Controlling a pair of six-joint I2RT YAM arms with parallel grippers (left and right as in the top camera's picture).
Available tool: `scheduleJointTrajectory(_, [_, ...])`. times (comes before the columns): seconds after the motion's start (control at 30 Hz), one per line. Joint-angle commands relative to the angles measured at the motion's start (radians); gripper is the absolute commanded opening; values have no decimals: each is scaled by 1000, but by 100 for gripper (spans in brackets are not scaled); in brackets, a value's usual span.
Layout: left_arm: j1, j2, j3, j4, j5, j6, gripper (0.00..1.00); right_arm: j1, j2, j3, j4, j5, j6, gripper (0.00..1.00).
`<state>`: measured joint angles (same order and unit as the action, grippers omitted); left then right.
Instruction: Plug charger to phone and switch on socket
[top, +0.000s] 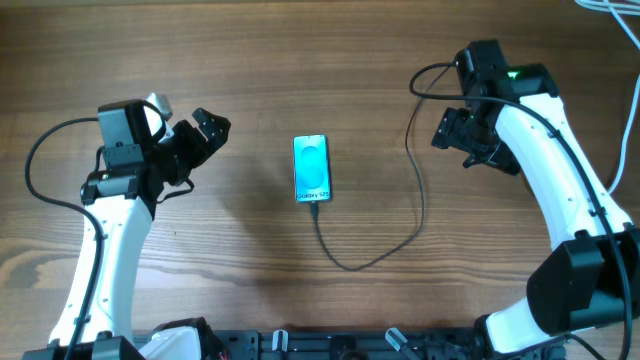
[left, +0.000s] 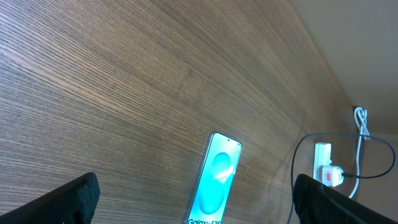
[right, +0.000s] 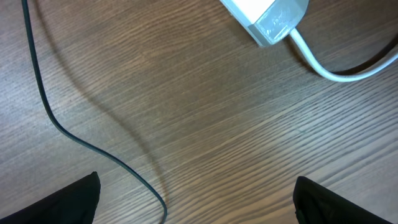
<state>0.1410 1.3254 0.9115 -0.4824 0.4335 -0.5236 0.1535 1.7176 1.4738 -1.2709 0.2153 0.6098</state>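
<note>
The phone (top: 311, 168) lies flat mid-table with its turquoise screen lit; it also shows in the left wrist view (left: 217, 180). The black charger cable (top: 420, 200) runs from the phone's near end, loops right and climbs toward the right arm. The white socket strip (left: 323, 163) carries a white plug, and its grey end (right: 277, 18) shows in the right wrist view. In the overhead view the right arm hides the strip. My left gripper (top: 205, 135) is open and empty, left of the phone. My right gripper (top: 458, 140) is open and empty, above the table near the strip.
The strip's thick white cord (right: 323, 62) curves off to the right. Thin white cables (top: 610, 12) lie at the far right corner. The black cable (right: 43, 106) crosses the wood under the right gripper. A wall edges the table's far side (left: 348, 50).
</note>
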Motion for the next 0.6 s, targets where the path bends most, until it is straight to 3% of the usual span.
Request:
scheduleJointTrajectory(0.0, [7,5,2,2,-9,23,100,-61,-5,-10,21,32,21,100])
scheduleJointTrajectory(0.2, [7,5,2,2,-9,23,100,-222,-5,-10,130,29,3,100])
scheduleJointTrajectory(0.27, [7,5,2,2,-9,23,100,-249,-3,-10,209,28,-89,100])
scheduleJointTrajectory(0.57, [7,5,2,2,-9,23,100,-399,135,-10,424,39,-86,100])
